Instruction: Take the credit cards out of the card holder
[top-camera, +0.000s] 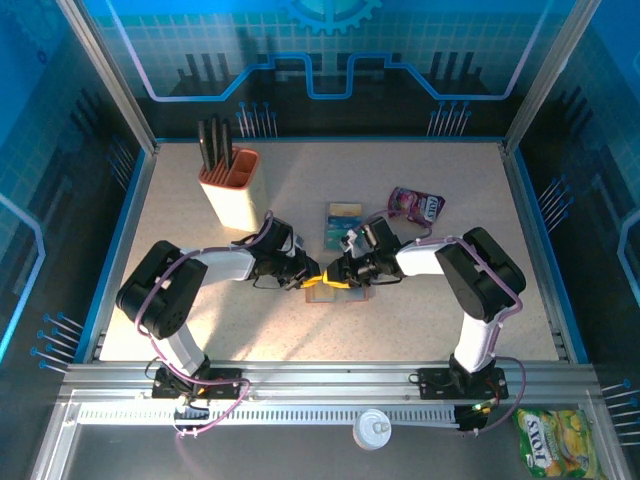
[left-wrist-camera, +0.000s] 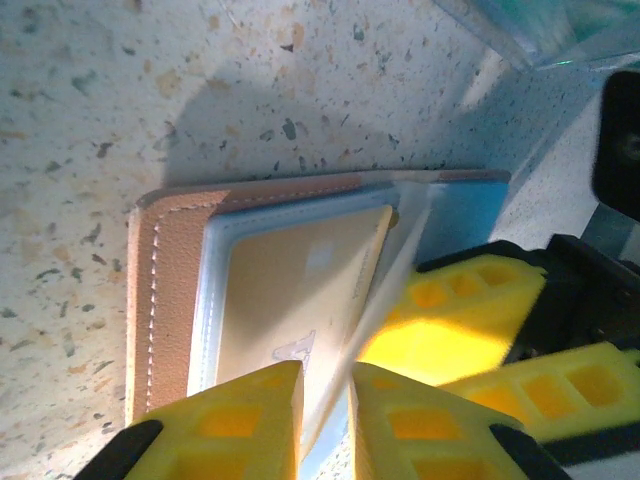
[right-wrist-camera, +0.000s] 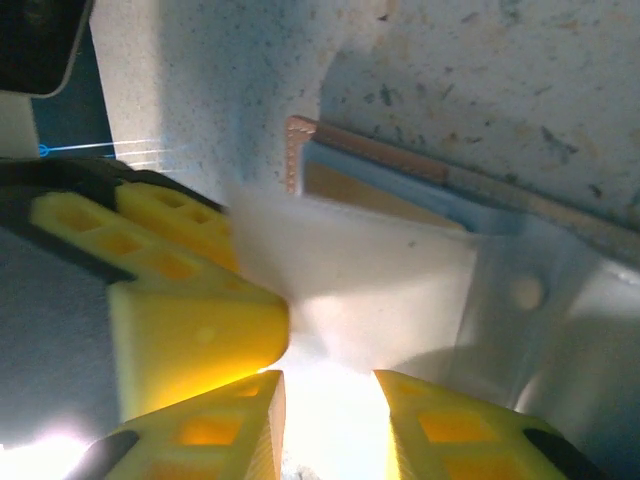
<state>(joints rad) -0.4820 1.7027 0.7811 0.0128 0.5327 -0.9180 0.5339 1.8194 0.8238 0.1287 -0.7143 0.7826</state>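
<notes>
The card holder (top-camera: 318, 293) lies open mid-table, brown leather (left-wrist-camera: 165, 290) outside with grey-blue pockets. A yellow-tan credit card (left-wrist-camera: 290, 290) sits in its left pocket. A clear plastic flap (left-wrist-camera: 400, 255) stands edge-on out of the holder, and my left gripper (left-wrist-camera: 325, 400) has its near end between both fingers, not yet closed on it. My right gripper (right-wrist-camera: 325, 420) faces it from the other side, over the same clear flap (right-wrist-camera: 370, 270). Glare washes out the gap between its fingers. Both grippers (top-camera: 325, 278) meet tip to tip above the holder. More teal credit cards (top-camera: 343, 225) lie on the table behind them.
An orange-and-cream knife block (top-camera: 230, 185) stands at the back left. A purple snack pouch (top-camera: 417, 205) lies at the back right, near the right arm. Blue enclosure walls ring the table.
</notes>
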